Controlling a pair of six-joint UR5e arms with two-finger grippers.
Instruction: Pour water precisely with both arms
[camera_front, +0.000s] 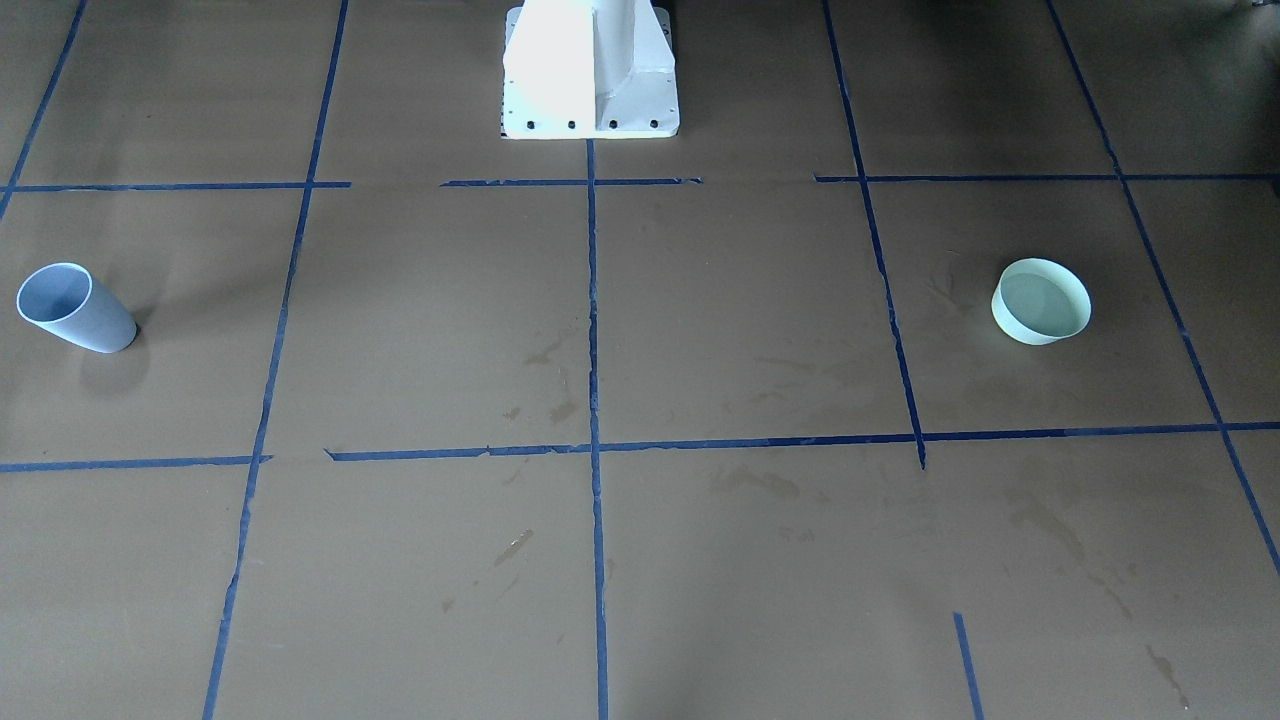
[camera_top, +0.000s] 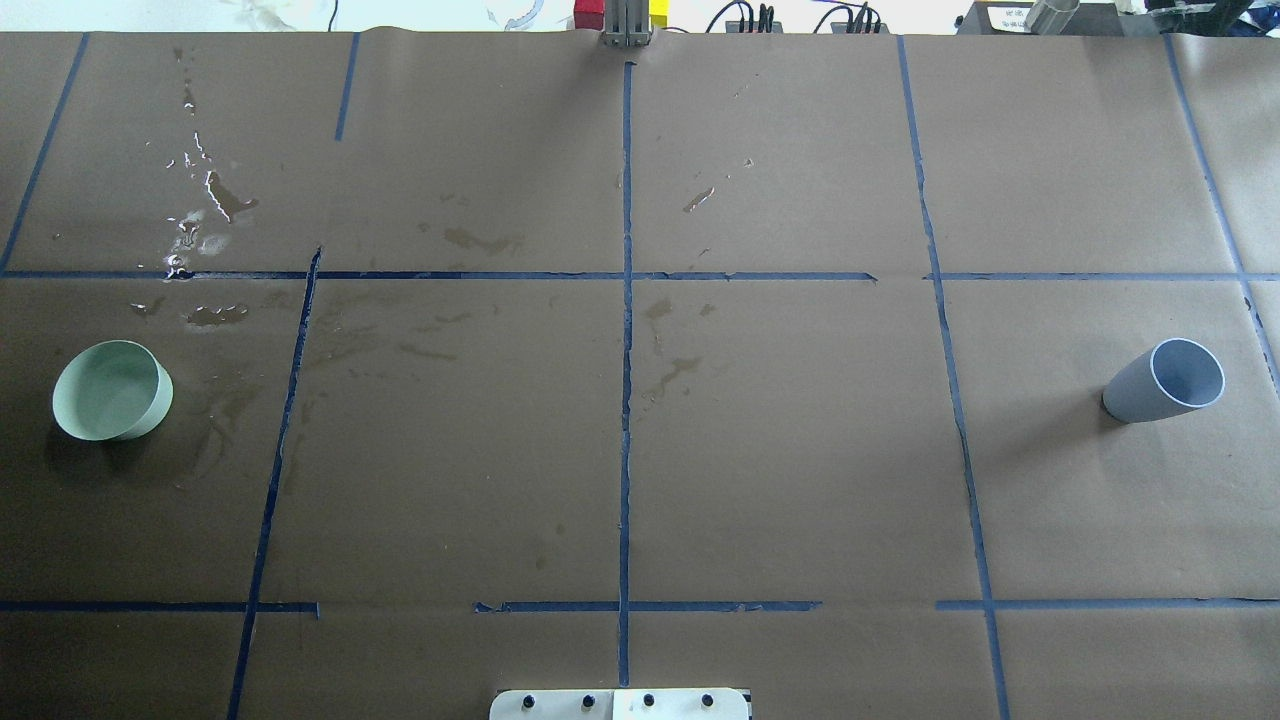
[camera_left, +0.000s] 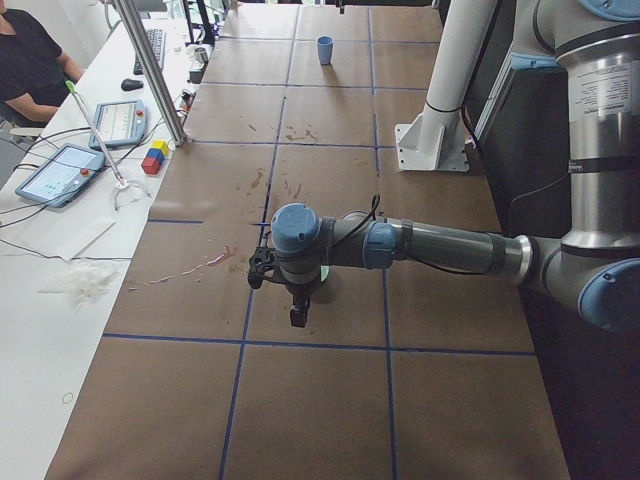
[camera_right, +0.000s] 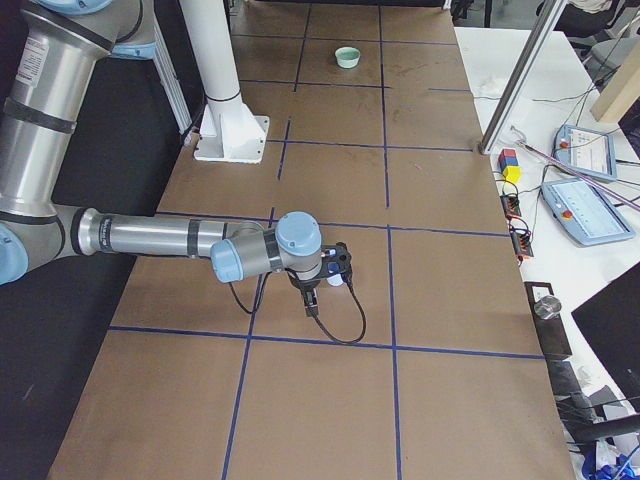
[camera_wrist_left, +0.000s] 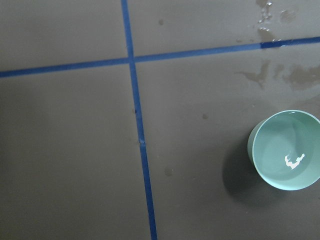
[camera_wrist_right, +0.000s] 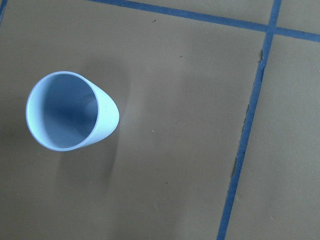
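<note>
The water (camera_wrist_left: 280, 150) sits in the mint bowl (camera_wrist_left: 251, 150), below and beside the left gripper (camera_left: 298, 315). The blue cup (camera_wrist_right: 109, 114) stands below the right gripper (camera_right: 310, 302). Both grippers are open. The bowl is likely light, slick and sloshy, so pinch its rim.

White boxy bolted pedestal (camera_front: 590, 70) on brown paper table cover (camera_top: 780, 450), gridded with dark blue tape lines (camera_top: 626, 400). Across from the pedestal: silver metal post (camera_left: 150, 70), small red, blue and yellow blocks (camera_left: 154, 157) at its foot, two grey touchscreen pendants (camera_left: 60, 172) beyond on white bench (camera_left: 60, 300).
</note>
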